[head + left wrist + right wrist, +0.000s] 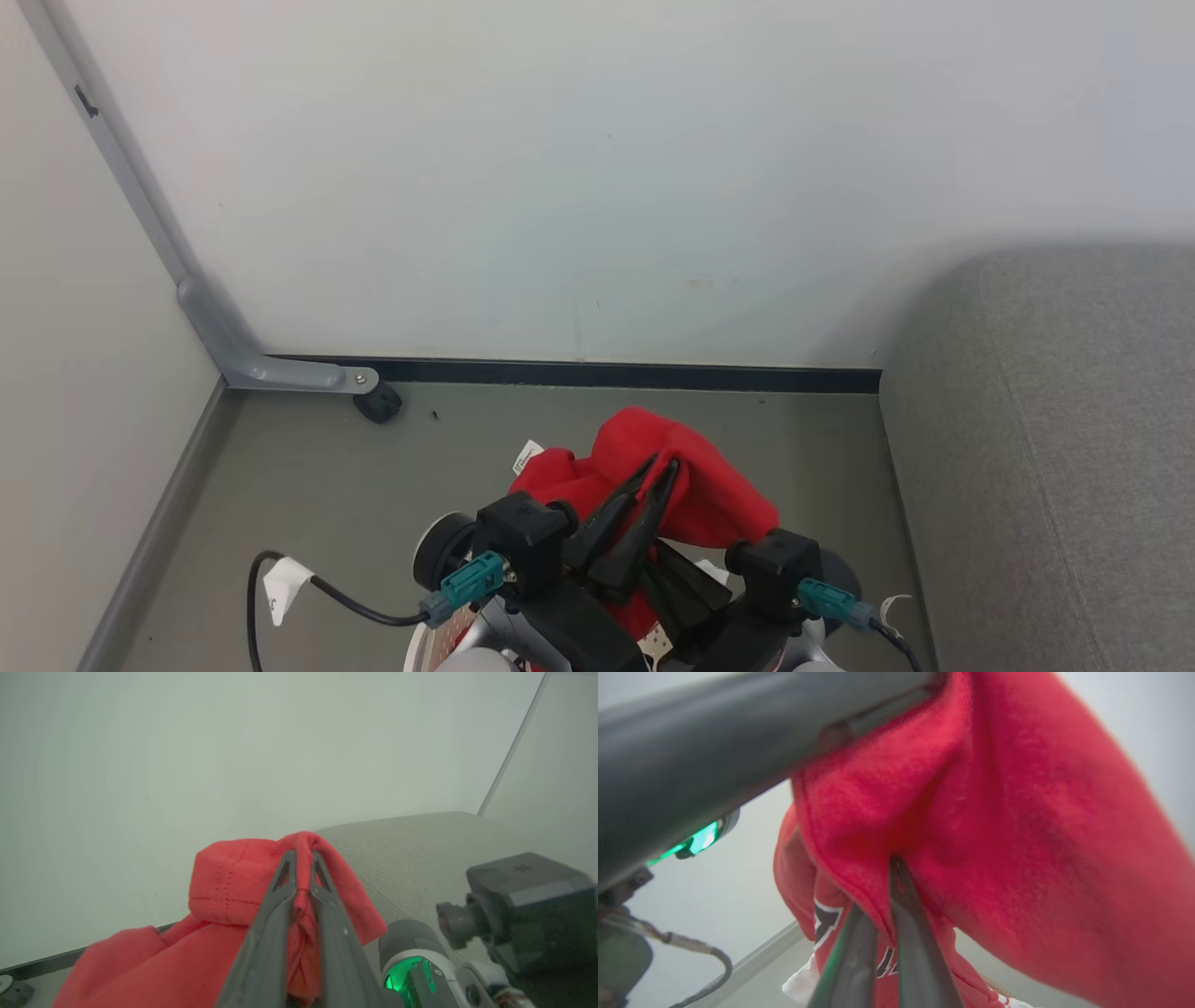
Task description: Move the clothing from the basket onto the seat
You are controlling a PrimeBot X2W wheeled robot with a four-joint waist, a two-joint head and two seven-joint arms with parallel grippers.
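My left tool (303,857) and right tool (878,887) are both pinched shut on the clothing (644,448), bunched above the floor (327,485) left of the seat (1046,448), and such thin folds could slip free if I swing across fast

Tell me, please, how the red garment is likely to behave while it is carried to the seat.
Probably floppy: the garment folds and droops around the jaws' pinch. Likely light, since thin folds alone carry it. Its hanging lower part may swing or snag, so it should be lifted well over the seat.
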